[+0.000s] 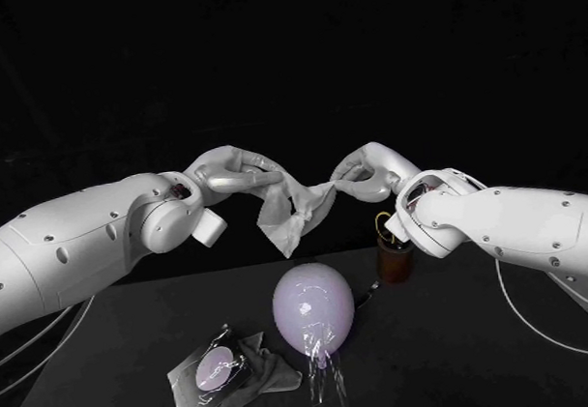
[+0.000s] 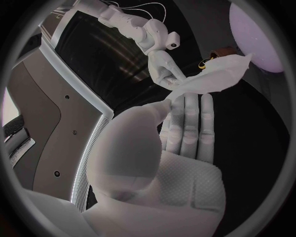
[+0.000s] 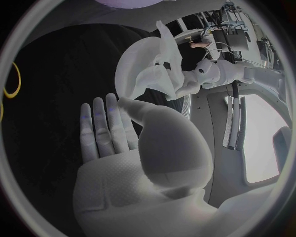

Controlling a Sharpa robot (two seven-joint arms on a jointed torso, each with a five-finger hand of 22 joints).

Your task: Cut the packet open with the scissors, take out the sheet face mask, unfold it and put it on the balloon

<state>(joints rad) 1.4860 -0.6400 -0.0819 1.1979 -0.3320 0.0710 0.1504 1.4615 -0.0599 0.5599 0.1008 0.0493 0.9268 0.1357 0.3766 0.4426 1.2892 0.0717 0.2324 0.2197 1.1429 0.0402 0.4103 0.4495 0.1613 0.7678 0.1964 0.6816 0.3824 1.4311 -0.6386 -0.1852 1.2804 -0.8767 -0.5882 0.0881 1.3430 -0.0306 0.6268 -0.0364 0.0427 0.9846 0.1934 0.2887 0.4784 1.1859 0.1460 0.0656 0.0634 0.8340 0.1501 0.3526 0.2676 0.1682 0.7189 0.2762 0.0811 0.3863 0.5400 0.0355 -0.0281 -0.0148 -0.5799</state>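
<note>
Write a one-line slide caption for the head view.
Left hand and right hand hold the sheet mask up between them; balloon and packet lie on the black table below.

One balloon (image 1: 313, 308), one mask (image 1: 295, 213), one packet (image 1: 215, 374)

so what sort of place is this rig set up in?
Most likely a robotics lab test bench. A black table against a dark backdrop holds staged props: a lilac balloon and a packet. The left hand and right hand hold a sheet mask between them above it.
</note>
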